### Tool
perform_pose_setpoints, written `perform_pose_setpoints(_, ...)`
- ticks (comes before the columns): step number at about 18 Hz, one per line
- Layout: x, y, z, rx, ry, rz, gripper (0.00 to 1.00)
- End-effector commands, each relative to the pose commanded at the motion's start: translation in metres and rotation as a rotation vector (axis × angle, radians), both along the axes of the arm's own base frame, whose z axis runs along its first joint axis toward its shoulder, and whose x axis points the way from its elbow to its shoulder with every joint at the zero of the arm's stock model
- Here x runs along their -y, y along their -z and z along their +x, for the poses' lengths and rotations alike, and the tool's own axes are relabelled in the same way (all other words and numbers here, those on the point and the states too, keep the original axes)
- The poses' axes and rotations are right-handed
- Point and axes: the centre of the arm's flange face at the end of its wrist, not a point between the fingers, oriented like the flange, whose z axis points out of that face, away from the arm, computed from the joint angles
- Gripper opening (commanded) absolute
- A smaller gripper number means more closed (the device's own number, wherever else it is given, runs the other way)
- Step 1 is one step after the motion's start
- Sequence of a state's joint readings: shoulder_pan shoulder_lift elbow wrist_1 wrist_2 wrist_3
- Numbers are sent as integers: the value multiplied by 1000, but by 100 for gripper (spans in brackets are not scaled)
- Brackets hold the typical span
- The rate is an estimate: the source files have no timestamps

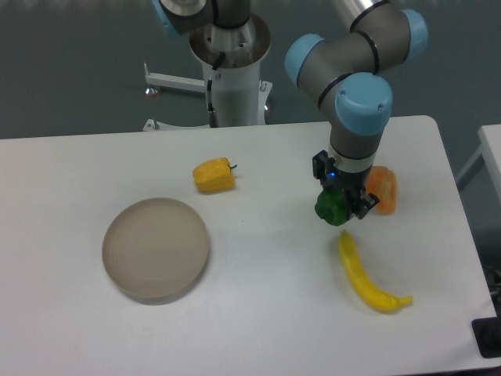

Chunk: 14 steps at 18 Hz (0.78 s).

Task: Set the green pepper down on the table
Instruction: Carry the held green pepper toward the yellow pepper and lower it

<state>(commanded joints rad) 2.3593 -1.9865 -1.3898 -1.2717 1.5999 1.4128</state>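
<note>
White table [258,313] fills my view. My gripper [341,205] points straight down at its right side, jaws clamped on the green pepper [331,207], which sits between them, well above the tabletop; contact with it I can't judge.

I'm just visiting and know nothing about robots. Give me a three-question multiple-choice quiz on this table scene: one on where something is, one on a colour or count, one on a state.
1. Where does the banana lie?
A. on the plate
B. on the table, in front of the gripper
C. beside the yellow pepper

2. How many items lie on the plate?
A. none
B. one
C. two

3. What is the gripper doing?
A. hanging open over the plate
B. closed on the banana
C. gripping the green pepper

Answers: 1 B, it lies on the white table just below the gripper in the picture. 2 A, the plate's surface is bare. 3 C, the green pepper sits between its fingers.
</note>
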Motion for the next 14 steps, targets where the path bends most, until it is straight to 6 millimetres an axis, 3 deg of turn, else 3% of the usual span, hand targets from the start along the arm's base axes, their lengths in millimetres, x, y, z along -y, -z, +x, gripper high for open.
perform_pose_setpoints(5,2,0,3,21,-15,-15,18)
perform_pose_setpoints(14,19,30,21,90,-12,-76,17)
